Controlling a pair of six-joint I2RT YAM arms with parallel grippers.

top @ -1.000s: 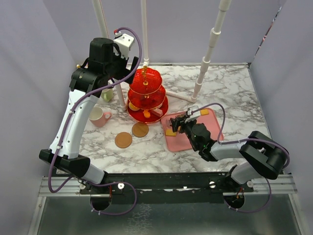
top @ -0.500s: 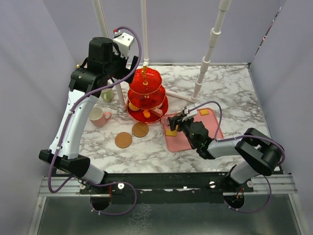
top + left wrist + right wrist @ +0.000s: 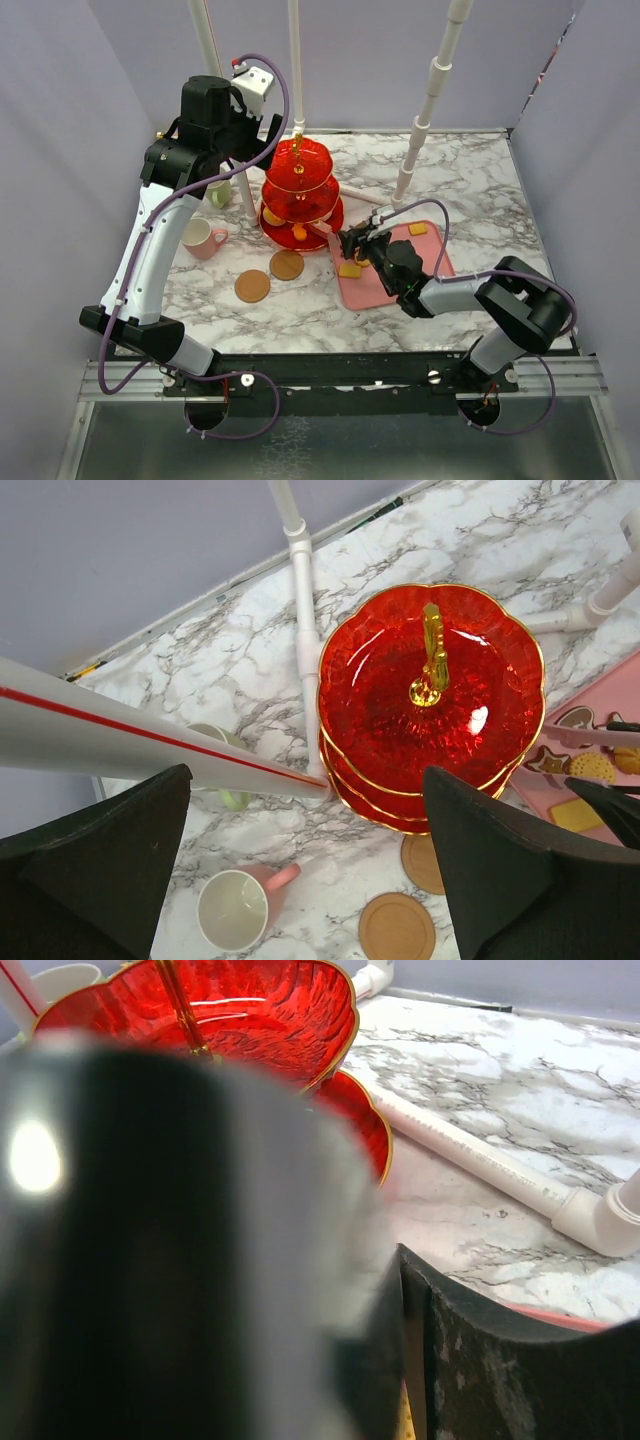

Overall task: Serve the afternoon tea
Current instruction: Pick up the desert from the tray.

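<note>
The red three-tier stand point(image 3: 298, 190) with its gold finial stands at the back left; orange pastries lie on its bottom tier. High above and left of it my left gripper point(image 3: 262, 135) hangs wide open and empty, looking down on the stand point(image 3: 430, 690). The pink mug point(image 3: 200, 237), the pale green mug point(image 3: 219, 193) and two brown coasters point(image 3: 252, 286) point(image 3: 287, 265) sit to the left. At the stand's bottom rim, low over the pink tray point(image 3: 375, 290), my right gripper point(image 3: 347, 243) is partly open.
On the tray lie a yellow cracker point(image 3: 350, 269), an orange cracker point(image 3: 418, 229) and small cookies point(image 3: 600, 765). White pipes rise behind the stand point(image 3: 425, 110) and one lies on the marble point(image 3: 480, 1160). Purple walls close in the table.
My right gripper has moved a little left towards the rim of the stand's bottom tier. The left arm has stayed still.
</note>
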